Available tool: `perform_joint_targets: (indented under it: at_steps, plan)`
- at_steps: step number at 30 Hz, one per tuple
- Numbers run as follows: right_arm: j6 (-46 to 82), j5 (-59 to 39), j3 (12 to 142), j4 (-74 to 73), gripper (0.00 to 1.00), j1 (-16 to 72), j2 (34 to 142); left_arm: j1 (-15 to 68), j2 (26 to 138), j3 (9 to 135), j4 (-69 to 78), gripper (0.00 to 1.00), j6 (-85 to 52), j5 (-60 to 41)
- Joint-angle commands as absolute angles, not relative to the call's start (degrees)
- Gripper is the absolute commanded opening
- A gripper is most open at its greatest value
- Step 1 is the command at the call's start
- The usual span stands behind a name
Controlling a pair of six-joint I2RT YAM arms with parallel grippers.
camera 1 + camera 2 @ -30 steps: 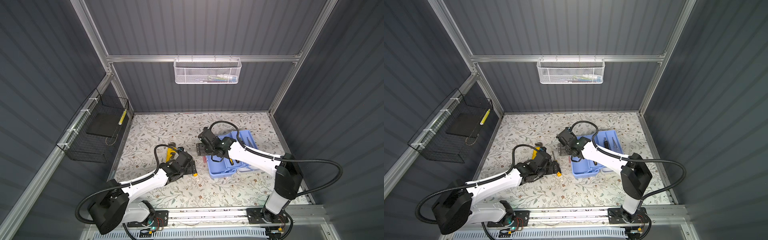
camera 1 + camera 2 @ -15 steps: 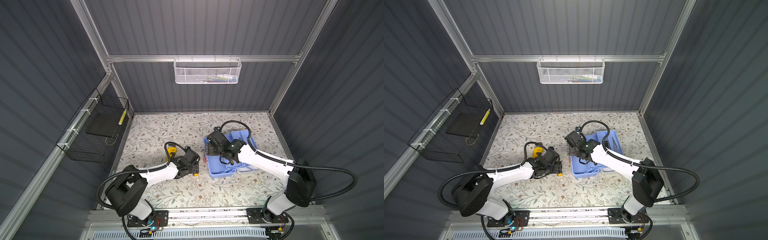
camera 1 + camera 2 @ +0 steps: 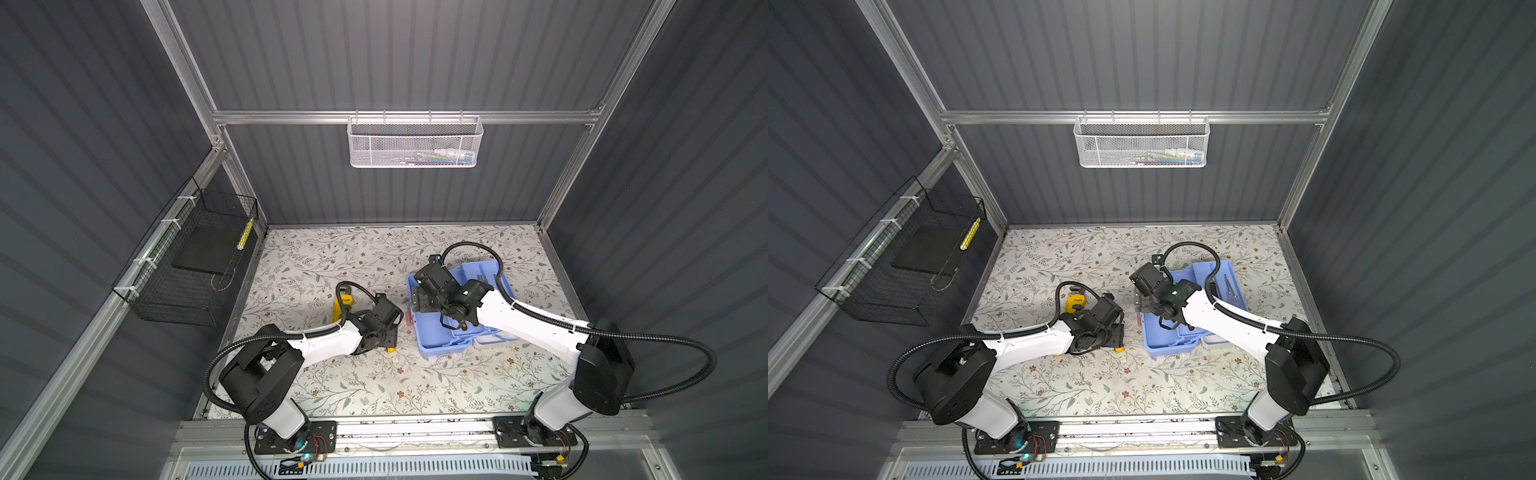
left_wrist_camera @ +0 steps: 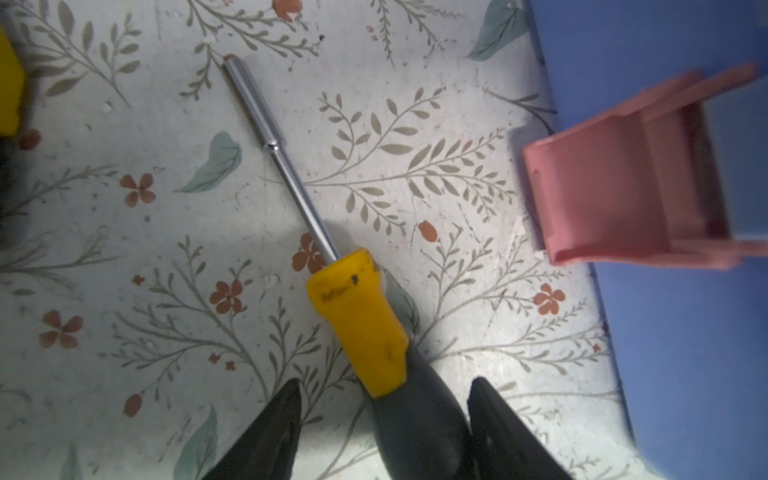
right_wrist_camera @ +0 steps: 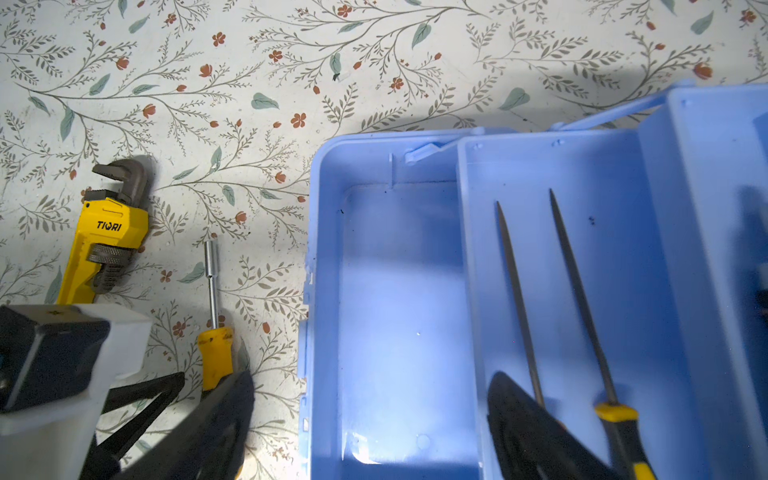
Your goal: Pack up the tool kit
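The tool kit's light blue base [image 3: 434, 347] lies open on the floral floor, with its tray [image 5: 552, 257] raised beside it and holding two thin tools [image 5: 519, 299]. A pink latch [image 4: 615, 187] sticks out from the base's side. My right gripper [image 5: 374, 419] hangs open over the empty base [image 5: 399, 299], seen in a top view [image 3: 419, 302]. Left of the box lie a yellow pipe wrench [image 5: 104, 241] and a screwdriver [image 4: 357, 320] with a yellow and black handle. My left gripper [image 4: 386, 415] straddles that handle, one finger near it and the other apart.
A white mesh basket [image 3: 415, 143] hangs on the back wall. A black wire basket [image 3: 187, 270] hangs on the left wall. Grey walls close three sides and a metal rail [image 3: 415, 428] runs along the front edge.
My left gripper's jaws have narrowed around the screwdriver handle as the left arm swung in. My right gripper has shifted from the box's left edge to over its base.
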State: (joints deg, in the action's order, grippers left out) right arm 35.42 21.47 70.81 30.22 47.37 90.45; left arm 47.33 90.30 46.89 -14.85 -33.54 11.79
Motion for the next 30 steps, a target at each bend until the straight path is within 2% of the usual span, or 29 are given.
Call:
perform_joint_targets:
  at_steps: [1, 16, 20, 30]
  plan:
    - [35.4, 23.0, 70.1, 31.2, 0.89, 47.0, 89.4, 47.6, 91.2, 47.8, -17.1, 0.65, -30.8, 10.8]
    - [35.4, 23.3, 68.7, 31.3, 0.89, 46.4, 88.0, 47.6, 87.8, 47.0, -19.3, 0.41, -23.1, 11.0]
    - [35.4, 23.2, 68.5, 31.4, 0.89, 46.3, 88.1, 47.5, 86.5, 47.4, -21.1, 0.29, -18.6, 11.3]
    - [35.2, 23.1, 68.3, 31.6, 0.89, 46.2, 88.0, 43.9, 82.2, 46.6, -23.0, 0.27, -11.8, 8.3]
